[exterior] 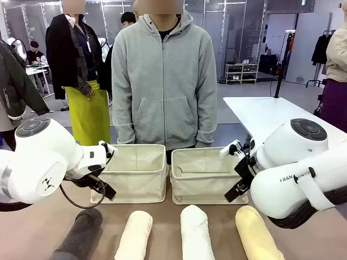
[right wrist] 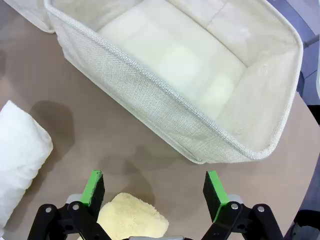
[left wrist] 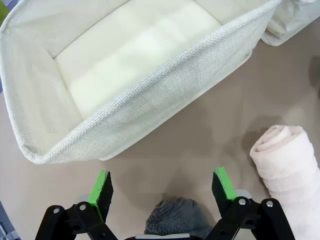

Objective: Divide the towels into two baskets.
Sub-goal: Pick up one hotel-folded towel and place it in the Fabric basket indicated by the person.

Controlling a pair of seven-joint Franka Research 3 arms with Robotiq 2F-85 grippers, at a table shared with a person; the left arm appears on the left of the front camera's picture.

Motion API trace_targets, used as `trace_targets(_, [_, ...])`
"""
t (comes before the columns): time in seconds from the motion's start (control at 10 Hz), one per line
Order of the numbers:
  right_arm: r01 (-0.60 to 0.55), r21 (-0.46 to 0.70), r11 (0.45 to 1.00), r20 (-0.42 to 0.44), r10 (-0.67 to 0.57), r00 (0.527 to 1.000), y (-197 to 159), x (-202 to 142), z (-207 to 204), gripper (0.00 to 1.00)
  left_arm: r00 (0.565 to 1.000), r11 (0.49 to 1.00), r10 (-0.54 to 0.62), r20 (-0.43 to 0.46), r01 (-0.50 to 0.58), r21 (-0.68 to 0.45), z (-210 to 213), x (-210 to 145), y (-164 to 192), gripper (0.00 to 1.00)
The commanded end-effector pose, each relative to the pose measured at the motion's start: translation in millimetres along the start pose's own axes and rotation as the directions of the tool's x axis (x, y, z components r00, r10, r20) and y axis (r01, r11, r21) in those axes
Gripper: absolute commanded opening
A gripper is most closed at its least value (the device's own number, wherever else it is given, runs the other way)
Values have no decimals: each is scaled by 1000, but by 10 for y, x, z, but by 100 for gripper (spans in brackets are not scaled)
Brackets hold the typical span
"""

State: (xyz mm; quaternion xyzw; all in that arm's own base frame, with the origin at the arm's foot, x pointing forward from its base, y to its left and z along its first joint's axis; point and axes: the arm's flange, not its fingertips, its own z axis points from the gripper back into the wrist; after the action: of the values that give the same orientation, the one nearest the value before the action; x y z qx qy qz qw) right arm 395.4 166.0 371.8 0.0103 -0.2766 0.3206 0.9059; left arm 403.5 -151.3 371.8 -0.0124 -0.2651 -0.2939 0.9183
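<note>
Front view, left arm (exterior: 43,162): comes in low from the left, wrist tipped down over the table (exterior: 165,227), just short of the left basket (exterior: 135,181).
Front view, right arm (exterior: 298,173): mirrors it from the right, wrist tipped down just short of the right basket (exterior: 203,184).
Front view, towels: four rolls lie side by side on the table, outside the baskets. The dark grey towel (exterior: 81,233) is below the left wrist, then come the cream towel (exterior: 135,235) and the white towel (exterior: 195,233), and the pale yellow towel (exterior: 257,233) is below the right wrist.
Front view, person (exterior: 165,76): stands just behind the baskets, arms hanging.
Front view, writing: "FRAN" on the right arm; the rest is cut off.
Left wrist view, left gripper (left wrist: 162,182): fingers spread wide, holding nothing; green pads (left wrist: 102,187) touch nothing.
Left wrist view, dark grey towel: its end lies between the fingers near their roots, clear of both pads.
Left wrist view, cream towel: just outside one finger.
Left wrist view, left basket: straight ahead of the fingertips, mouth up.
Right wrist view, right gripper (right wrist: 155,185): fingers spread wide, gripping nothing.
Right wrist view, pale yellow towel: its end lies between the fingers, closer to one of them; I cannot tell whether it touches.
Right wrist view, white towel: off to one side, apart from the fingers.
Right wrist view, right basket: straight ahead of the fingertips, mouth up.
</note>
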Motion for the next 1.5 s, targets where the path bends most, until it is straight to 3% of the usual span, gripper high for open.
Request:
trace_targets(0.0, [0, 0, 1000, 0, 0, 1000, 0, 0, 0, 100, 1000, 1000, 0, 0, 0, 0, 0, 0, -2, 100])
trace_targets(0.9, [-1, -1, 1000, 0, 1, 1000, -6, -2, 0, 100, 1000, 1000, 0, 0, 0, 0, 0, 0, -2, 100])
trace_targets(1.0, [5, 31, 1000, -1, -5, 1000, -38, 65, 140, 100, 1000, 1000, -1, 0, 1, 0, 0, 1, -5, 100])
trace_targets(1.4, [82, 203, 976, -74, -68, 995, -274, 231, 587, 100, 993, 965, 104, -63, -116, -233, 483, 216, 209, 100])
